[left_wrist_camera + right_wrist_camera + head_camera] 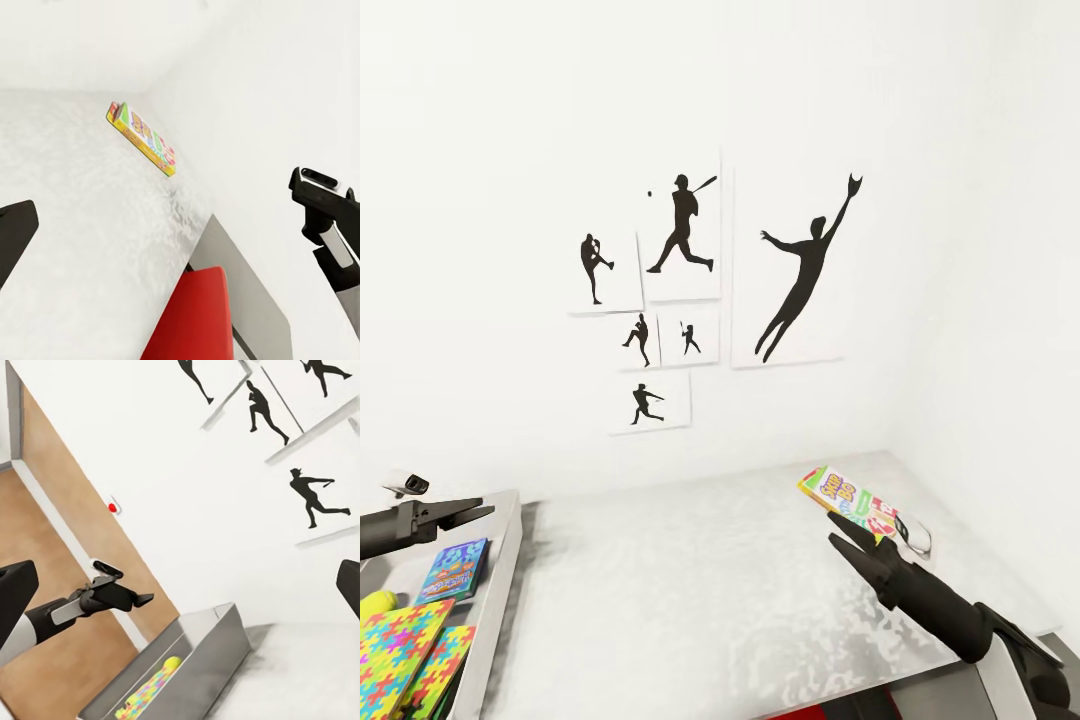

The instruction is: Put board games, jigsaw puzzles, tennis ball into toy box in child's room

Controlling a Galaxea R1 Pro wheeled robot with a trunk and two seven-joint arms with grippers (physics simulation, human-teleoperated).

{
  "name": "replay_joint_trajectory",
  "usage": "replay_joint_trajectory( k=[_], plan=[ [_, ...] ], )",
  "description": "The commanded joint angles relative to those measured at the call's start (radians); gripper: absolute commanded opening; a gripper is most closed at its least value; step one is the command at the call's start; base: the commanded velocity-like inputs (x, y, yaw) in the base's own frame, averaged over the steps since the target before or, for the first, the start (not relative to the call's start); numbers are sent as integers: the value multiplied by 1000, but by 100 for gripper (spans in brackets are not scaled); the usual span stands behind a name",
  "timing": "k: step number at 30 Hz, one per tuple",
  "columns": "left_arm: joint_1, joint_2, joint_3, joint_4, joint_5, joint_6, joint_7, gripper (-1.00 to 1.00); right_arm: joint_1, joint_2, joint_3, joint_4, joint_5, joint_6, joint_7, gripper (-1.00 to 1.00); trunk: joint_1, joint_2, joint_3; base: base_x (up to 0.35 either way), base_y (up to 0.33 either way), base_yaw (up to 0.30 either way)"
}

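The right gripper [838,530] reached far over the table [700,580], jaws parted, not touching the green-red-yellow board game [847,498]. At left, the left gripper [470,511] hovered over the toy box [495,590], jaws seemingly apart.

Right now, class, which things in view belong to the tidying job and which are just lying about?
Job: board game on the table; toy box holding a blue board game, puzzles and a ball.
Lying about: baseball pictures on the wall; red object below the table edge.
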Motion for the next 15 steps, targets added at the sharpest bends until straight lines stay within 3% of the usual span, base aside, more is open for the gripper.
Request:
replay_joint_trajectory(
  k=[1,4,10,14,15],
  plan=[
    [-1,1,-6,1,5,11,-3,100,-1,0,1,0,-5,12,-1,100,1,-2,-2,0,0,0],
    [-1,-2,-5,1,5,11,-3,100,-2,0,2,-2,-4,34,-15,100,1,-2,-2,0,0,0],
    [-1,-8,-4,1,5,11,-3,100,-57,-7,2,-2,-2,168,-110,100,1,-2,-2,0,0,0],
    [-1,-9,-4,0,5,11,-3,100,-173,-8,2,1,-5,280,-244,100,1,-2,-2,0,0,0],
    [-1,-10,-4,0,5,11,-3,100,-232,-8,3,8,-6,331,-310,100,1,-2,-2,0,0,0]
  ],
)
